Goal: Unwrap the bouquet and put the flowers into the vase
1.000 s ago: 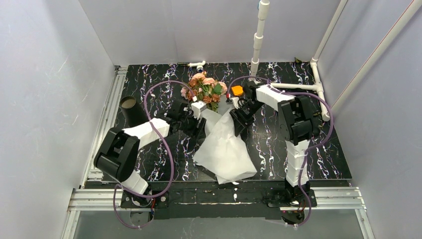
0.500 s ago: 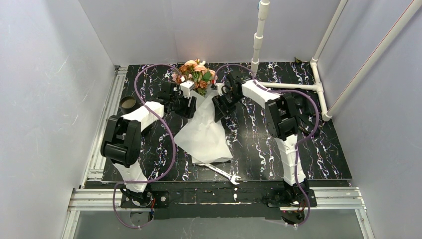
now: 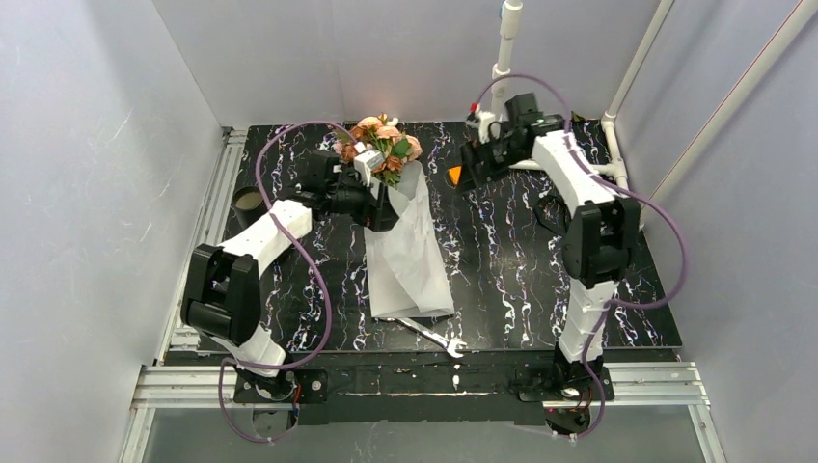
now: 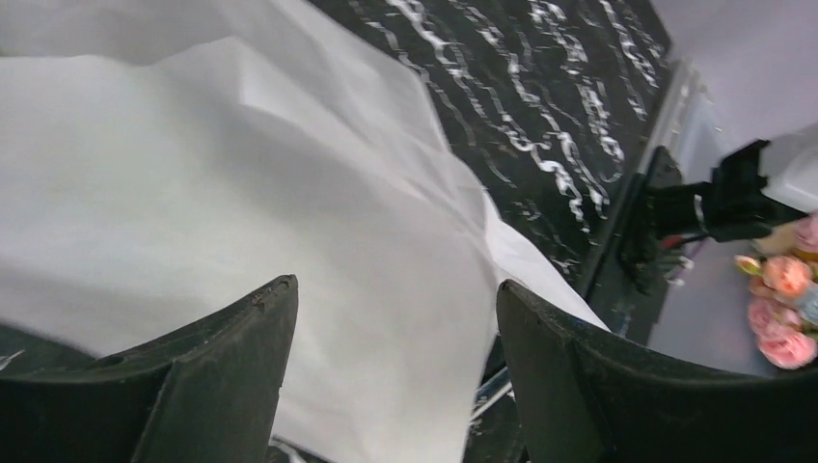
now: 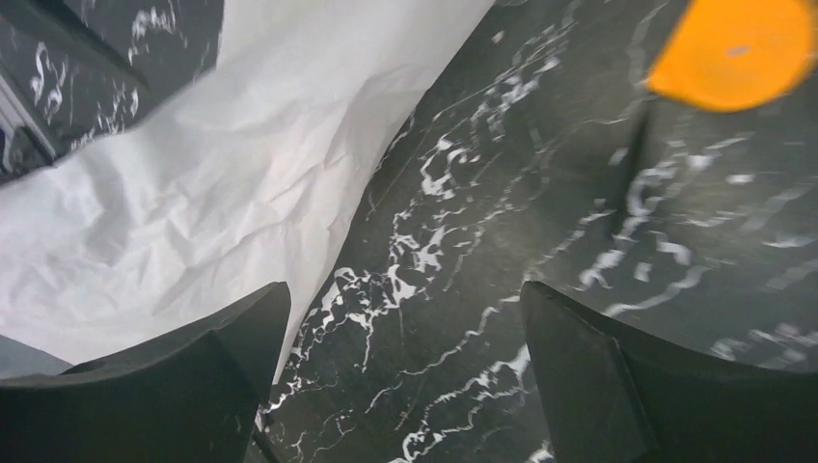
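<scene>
Two arms and one bouquet, read from left to right. At the far left the vase (image 3: 249,201) stands upright at the table (image 3: 521,280) edge, mouth up and empty, well apart from the blooms; it is presumably parked there so the unwrapping has room.

Next, the left gripper (image 4: 393,299) sits at the neck of the bouquet (image 3: 397,207), where the flowers (image 3: 379,143) leave the paper wrap (image 3: 410,260). Its wrist view shows the jaws parted, with white paper filling the gap behind them and nothing pinched between the tips. Whether a finger brushes the paper cannot be told.

The bouquet lies in the middle of the table, heads toward the far wall and the wrap trailing toward the near edge as a long cone. That leaves the paper's loose end free to be pulled off the stems. The wrap is still on, so the task reads as early. No ribbon can be made out.

A wrench (image 3: 429,335) lies just past the wrap's near end and has no evident part in the work. Further right, an orange disc (image 3: 453,175) rests on bare table.

The right gripper (image 5: 405,299) hovers beside that disc, jaws spread wide and empty, clear of the paper. A white pipe post (image 3: 502,68) rises behind it.
</scene>
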Tool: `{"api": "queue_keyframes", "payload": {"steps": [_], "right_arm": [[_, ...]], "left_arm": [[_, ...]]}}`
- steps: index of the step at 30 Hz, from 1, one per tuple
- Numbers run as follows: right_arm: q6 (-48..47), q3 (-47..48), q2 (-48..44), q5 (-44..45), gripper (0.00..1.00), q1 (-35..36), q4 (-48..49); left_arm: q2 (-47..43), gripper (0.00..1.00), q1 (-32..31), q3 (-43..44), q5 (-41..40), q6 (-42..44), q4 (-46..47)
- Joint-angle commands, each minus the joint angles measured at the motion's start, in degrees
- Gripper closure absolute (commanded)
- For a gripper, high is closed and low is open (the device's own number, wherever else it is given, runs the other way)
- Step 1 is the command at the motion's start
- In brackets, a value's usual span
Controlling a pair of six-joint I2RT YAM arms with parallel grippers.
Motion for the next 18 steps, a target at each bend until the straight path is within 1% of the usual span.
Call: {"api": "queue_keyframes", "payload": {"steps": [1,4,7,8,10,11,12,13,15,18], "right_arm": [[-0.1,5.8,-5.9,0.7,0.02,-4.5,-2.8],[-1.1,8.4,-7.5,1.3,0.02,-6.1,-5.5],[-1.7,8.5,-10.0,1.8,0.02,-6.3,-5.5],[-1.6,8.3,-11.0,1.9,0.02,-6.3,-5.1],[-1.5,8.0,-12.7,2.3,0.01,-6.3,-4.0],[-1.6,7.8,-13.4,2.9,0.02,-6.3,-4.0],[-2.2,7.5,-14.0,3.7,0.02,-6.3,-4.2],[-3.3,7.1,-14.5,4.6,0.02,-6.3,-4.9],[-5.0,5.7,-15.2,6.5,0.02,-6.3,-6.4],[-6.6,3.0,-16.1,7.8,0.02,-6.3,-7.2]], "left_arm": [[2.0,0.28,-5.5,4.7,5.6,-2.6,2.5],[6.6,0.28,-10.9,8.9,4.2,-1.9,5.3],[12.9,0.25,-16.9,14.8,-0.6,3.1,5.4],[15.8,0.24,-18.4,17.5,-2.4,4.8,4.5],[21.7,0.22,-20.7,24.2,-6.8,8.7,-1.9],[23.7,0.19,-21.1,26.7,-8.3,9.5,-4.5],[24.2,0.15,-20.9,27.6,-9.0,9.8,-4.9],[23.5,0.13,-20.6,26.5,-9.5,10.3,-3.7],[19.6,0.09,-20.1,23.5,-10.8,12.1,-0.5],[15.6,0.07,-19.5,22.7,-12.7,15.3,-1.6]]}}
